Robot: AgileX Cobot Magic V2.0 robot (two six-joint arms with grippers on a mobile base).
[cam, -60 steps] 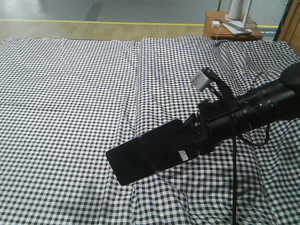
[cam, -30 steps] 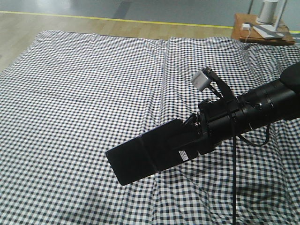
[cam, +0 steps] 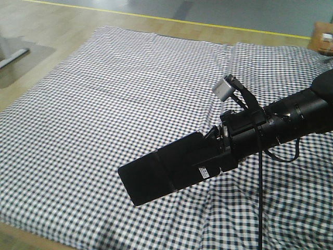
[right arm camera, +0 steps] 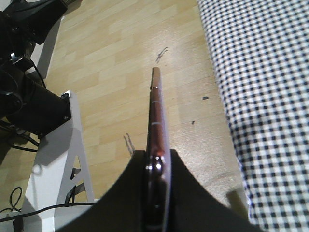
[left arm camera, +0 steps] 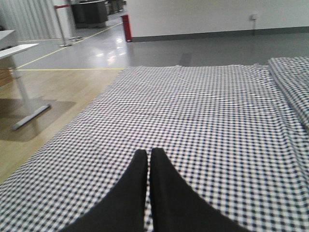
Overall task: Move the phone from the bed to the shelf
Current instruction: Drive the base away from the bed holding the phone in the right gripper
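Observation:
The phone [cam: 156, 177] is a flat black rectangle with a small white sticker, held in the air over the checked bed [cam: 104, 94]. My right gripper [cam: 210, 151] is shut on one end of it. In the right wrist view the phone [right arm camera: 157, 111] shows edge-on with a pinkish rim, clamped by my right gripper [right arm camera: 157, 157], above wooden floor beside the bed [right arm camera: 260, 72]. My left gripper [left arm camera: 147, 152] is shut with nothing in it, hovering over the bed [left arm camera: 207, 111]. The shelf is out of view.
A reddish side table [cam: 323, 39] peeks in at the far right edge. A grey table foot [left arm camera: 29, 116] rests on the wooden floor left of the bed. A white frame with black cables [right arm camera: 58, 159] stands on the floor below the phone.
The whole view has swung left: the bed and side table slid right in the frame and bare floor appeared on the left. The right gripper keeps the phone in the same pose.

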